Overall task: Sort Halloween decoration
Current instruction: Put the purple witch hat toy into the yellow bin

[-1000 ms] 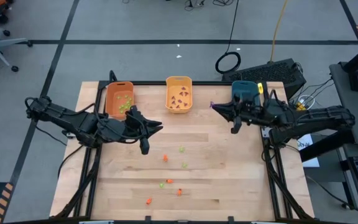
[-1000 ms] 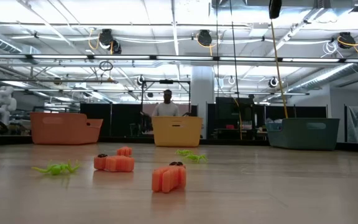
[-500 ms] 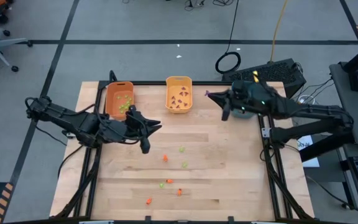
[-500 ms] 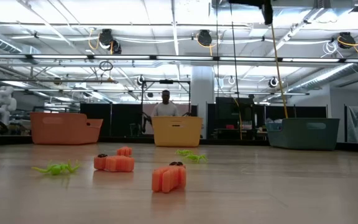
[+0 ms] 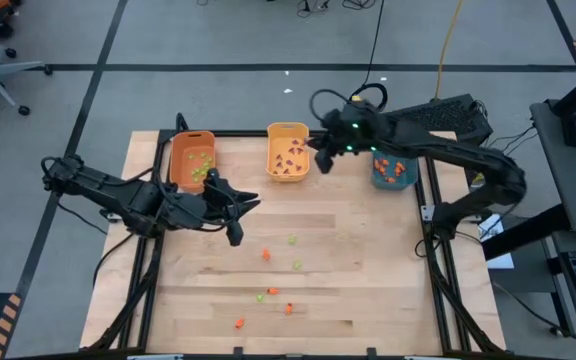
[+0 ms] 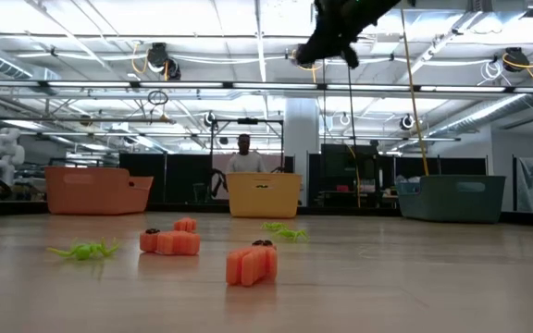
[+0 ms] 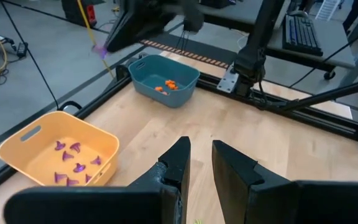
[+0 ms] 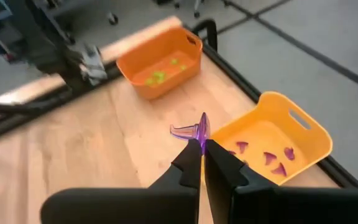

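1. Up at the back of the table (image 5: 368, 260), the right gripper (image 5: 320, 160) hangs in the air just beside the yellow bin (image 5: 287, 152), on its right side, fingers pinched tight on a purple hat (image 8: 191, 130).
2. Purple hats (image 8: 267, 155) already lie in that yellow bin, the middle of three along the back edge.
3. Green trinkets (image 5: 201, 166) sit in the orange bin (image 5: 191, 158) at the left; orange ones (image 5: 396, 168) sit in the teal bin (image 5: 392, 165) at the right.
4. Out on the wood, loose orange pieces (image 6: 251, 264) and green spiders (image 6: 85, 250) lie scattered across the middle and front.
5. Lower left, the left gripper (image 5: 233, 237) waits high above the table near the orange bin, fingers (image 7: 178, 168) a narrow slit apart, most likely with something small between them.
6. Beyond the table, a person (image 6: 243, 157) stands behind the yellow bin in the low view.
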Available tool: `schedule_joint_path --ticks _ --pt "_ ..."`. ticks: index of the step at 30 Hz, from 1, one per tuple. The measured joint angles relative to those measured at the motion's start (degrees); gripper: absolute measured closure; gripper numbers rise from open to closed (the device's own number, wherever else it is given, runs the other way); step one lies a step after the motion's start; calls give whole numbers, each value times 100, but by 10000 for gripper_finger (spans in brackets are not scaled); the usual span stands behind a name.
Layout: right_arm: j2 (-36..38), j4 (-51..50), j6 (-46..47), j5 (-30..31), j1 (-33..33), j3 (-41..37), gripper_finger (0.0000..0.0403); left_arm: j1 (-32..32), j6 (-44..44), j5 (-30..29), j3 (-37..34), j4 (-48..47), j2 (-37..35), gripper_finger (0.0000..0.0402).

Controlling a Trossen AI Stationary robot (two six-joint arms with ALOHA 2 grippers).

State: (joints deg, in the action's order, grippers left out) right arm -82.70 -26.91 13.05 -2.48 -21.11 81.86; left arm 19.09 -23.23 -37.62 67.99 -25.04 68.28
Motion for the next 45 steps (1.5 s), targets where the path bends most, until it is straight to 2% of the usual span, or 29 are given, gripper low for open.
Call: schedule_joint_path --ticks 15,20,32,45 --pt "-1825 350 -477 -79 -521 125 403 4 -16 2 0 2 -1 336" --pt "-2228 502 -475 -69 -557 125 403 4 -39 51 0 2 -1 336" --pt "-2752 615 -519 -55 -599 123 403 4 -45 138 0 6 -3 336" --pt "-2878 705 -681 77 -598 123 403 4 -43 140 0 2 -3 336"
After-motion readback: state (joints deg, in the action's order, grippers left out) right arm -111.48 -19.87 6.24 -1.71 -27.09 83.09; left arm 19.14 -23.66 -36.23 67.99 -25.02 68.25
